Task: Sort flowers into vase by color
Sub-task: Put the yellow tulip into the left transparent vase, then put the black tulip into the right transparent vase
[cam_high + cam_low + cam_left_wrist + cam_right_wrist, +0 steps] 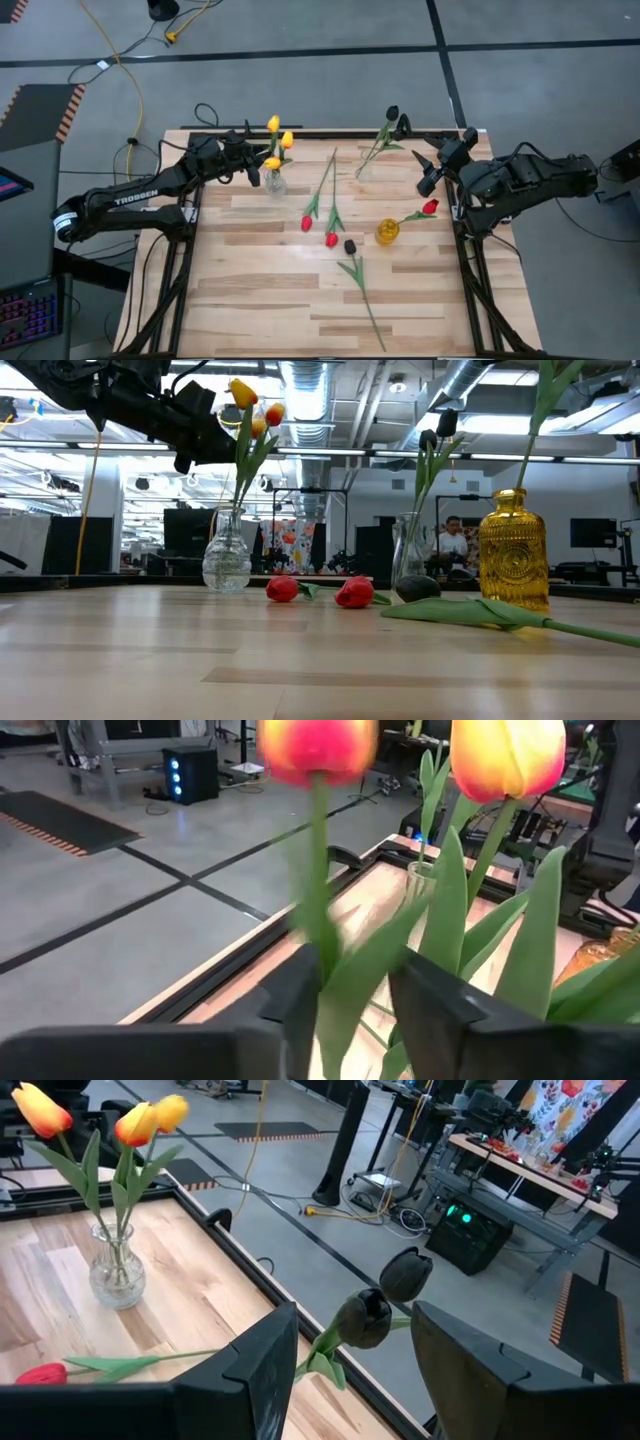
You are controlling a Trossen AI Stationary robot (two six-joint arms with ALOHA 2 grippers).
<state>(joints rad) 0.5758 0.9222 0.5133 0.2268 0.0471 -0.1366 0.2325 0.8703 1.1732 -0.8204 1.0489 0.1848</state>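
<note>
Three yellow tulips [273, 124] stand in a clear vase [275, 184] at the far left. My left gripper [256, 168] is at their stems, its fingers apart around one stem. Two dark tulips [392, 113] stand in a second clear vase [363, 172] at the far middle. My right gripper [428, 168] hovers open to their right, and in its wrist view the dark heads [365, 1320] show beyond its fingers. An amber vase [388, 232] holds a red tulip [430, 207]. Two red tulips [307, 223] and a dark tulip [350, 246] lie flat on the table. My left gripper has a yellow tulip's stem [322, 945], below the head, between its parted fingers, coming at it about level from the table's left. The stem runs close along one finger [300, 1005]; I cannot tell whether it touches. The tulip stands upright in the clear vase.
The loose dark tulip's long stem [370, 310] runs toward the near edge. A black frame rail [330, 133] borders the table's far side. Bare wood [250, 300] lies at the near left. A person [452, 540] sits in the room behind.
</note>
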